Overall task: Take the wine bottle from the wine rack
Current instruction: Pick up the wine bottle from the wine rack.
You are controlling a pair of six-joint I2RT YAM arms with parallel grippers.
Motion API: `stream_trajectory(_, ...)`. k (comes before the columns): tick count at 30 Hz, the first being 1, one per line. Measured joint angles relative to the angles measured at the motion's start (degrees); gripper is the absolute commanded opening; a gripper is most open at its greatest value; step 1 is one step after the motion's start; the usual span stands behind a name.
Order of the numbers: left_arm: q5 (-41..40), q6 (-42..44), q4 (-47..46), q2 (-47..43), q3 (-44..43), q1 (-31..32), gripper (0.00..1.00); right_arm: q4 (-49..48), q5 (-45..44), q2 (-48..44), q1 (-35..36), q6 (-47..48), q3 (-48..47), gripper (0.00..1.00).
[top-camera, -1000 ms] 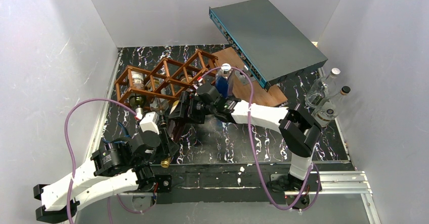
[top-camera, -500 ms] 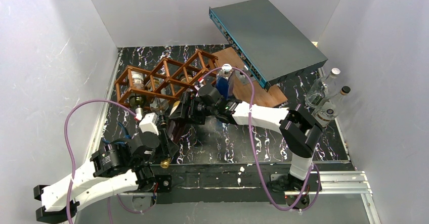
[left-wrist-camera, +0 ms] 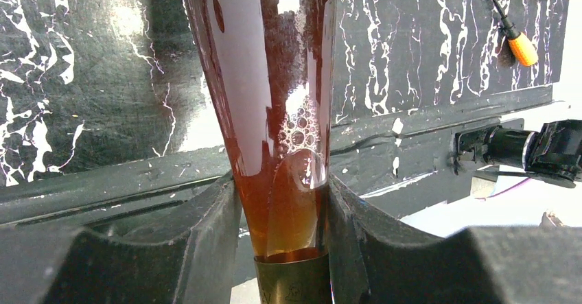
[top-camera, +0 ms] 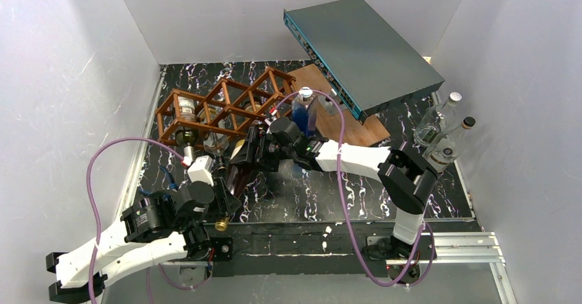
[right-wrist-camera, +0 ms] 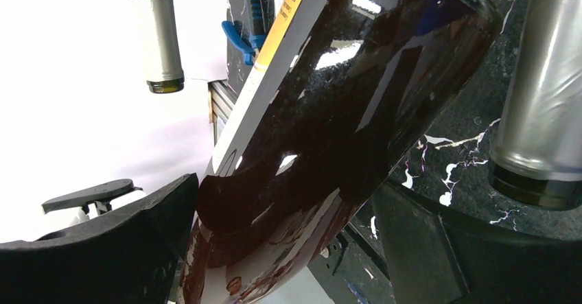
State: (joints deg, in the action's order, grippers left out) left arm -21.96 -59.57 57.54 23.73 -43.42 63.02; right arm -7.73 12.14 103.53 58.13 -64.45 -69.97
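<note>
Over the last second the left gripper (left-wrist-camera: 283, 232) draws a little further toward the near edge of the table (top-camera: 357, 194). The gold cap (top-camera: 221, 225) of the wine bottle (top-camera: 238, 175) comes with it, and the right gripper (right-wrist-camera: 288, 242) follows along the same line. We read this as the bottle being pulled neck-first out of the wine rack (top-camera: 219, 101), with most of the withdrawal done. The bottle lies slanted between the two grippers, just in front of the rack's lower cells. Its base end is hidden behind the right gripper, so we cannot tell whether it is fully clear of the front bars. The left gripper is closed narrowly on the neck beside the gold cap; the right one stands wide, its fingers clasping the body. The glass is dark and glossy, with reddish-brown wine and a cluster of bubbles in the neck, and a white label with an orange-yellow edge. Other bottles (top-camera: 184, 136) remain in the rack
</note>
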Motion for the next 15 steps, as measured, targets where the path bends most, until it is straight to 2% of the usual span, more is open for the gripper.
stream_trajectory(15,-0.1,0.0,1.7,-1.4,0.7,0.2,0.00,-2.8,0.1,-0.7,0.0,-1.0,2.9,0.98)
